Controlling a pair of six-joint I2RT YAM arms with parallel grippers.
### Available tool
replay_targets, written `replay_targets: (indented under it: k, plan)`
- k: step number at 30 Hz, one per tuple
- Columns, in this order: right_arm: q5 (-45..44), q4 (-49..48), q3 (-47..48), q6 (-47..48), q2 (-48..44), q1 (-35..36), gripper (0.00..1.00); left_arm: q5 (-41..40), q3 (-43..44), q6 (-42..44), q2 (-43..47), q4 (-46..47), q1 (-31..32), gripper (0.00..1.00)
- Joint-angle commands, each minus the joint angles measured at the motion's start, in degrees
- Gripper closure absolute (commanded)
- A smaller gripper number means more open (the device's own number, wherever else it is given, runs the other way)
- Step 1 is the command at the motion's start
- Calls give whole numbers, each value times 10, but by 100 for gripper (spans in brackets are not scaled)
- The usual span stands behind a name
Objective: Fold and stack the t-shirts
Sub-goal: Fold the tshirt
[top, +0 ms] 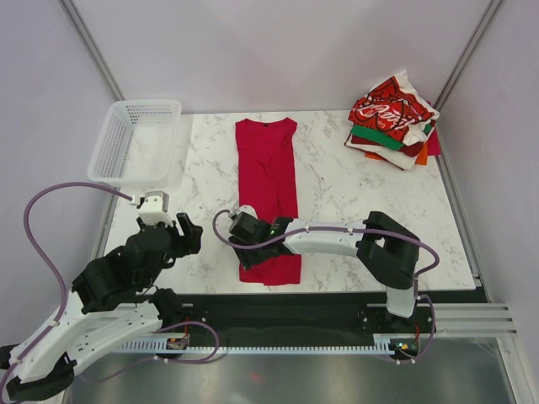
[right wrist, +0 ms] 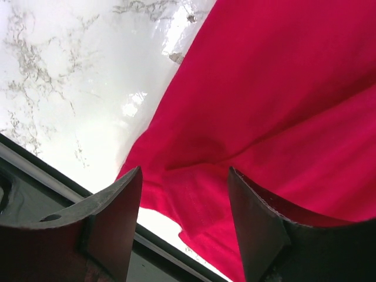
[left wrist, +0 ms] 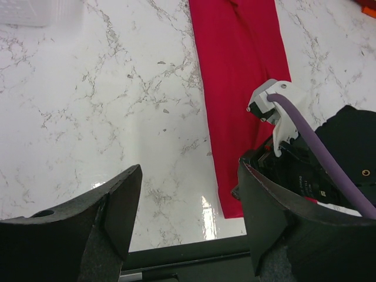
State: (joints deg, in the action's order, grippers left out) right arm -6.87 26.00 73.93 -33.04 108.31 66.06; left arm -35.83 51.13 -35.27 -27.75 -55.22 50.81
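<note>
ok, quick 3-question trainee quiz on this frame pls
1. True or false: the crimson t-shirt lies as a long strip on the marble table.
2. Which is over the shirt's near hem? A: left end effector. B: right end effector.
3. Fill in: the white mesh basket sits at the table's far ___ corner.
Key: 1 true; 2 B; 3 left.
</note>
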Motion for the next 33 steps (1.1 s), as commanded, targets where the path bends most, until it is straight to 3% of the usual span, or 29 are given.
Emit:
replay_targets:
  k: [1, 8, 15, 19, 29, 32, 33]
  plan:
    - [-23, 13, 26, -2, 13, 5, 33, -9, -3, -14, 0, 6, 0, 26]
    - [-34, 25, 17, -3, 12, 6, 51, -9, -4, -15, -1, 7, -1, 26]
    - [-42, 28, 10, -2, -1, 9, 82, -9, -4, -13, -8, 6, 0, 26]
    - [-56, 39, 7, -5, -24, 14, 92, -9, -4, -13, -12, 6, -1, 26]
    - [-117, 60, -119, -96, -158, 50, 89, -7, -5, -11, -25, 6, -1, 26]
    - [-118, 59, -167, -130, -187, 59, 77, -7, -5, -11, -33, 6, 0, 26]
    - [-118, 59, -191, -137, -195, 61, 57, -7, -5, -11, -35, 6, 0, 26]
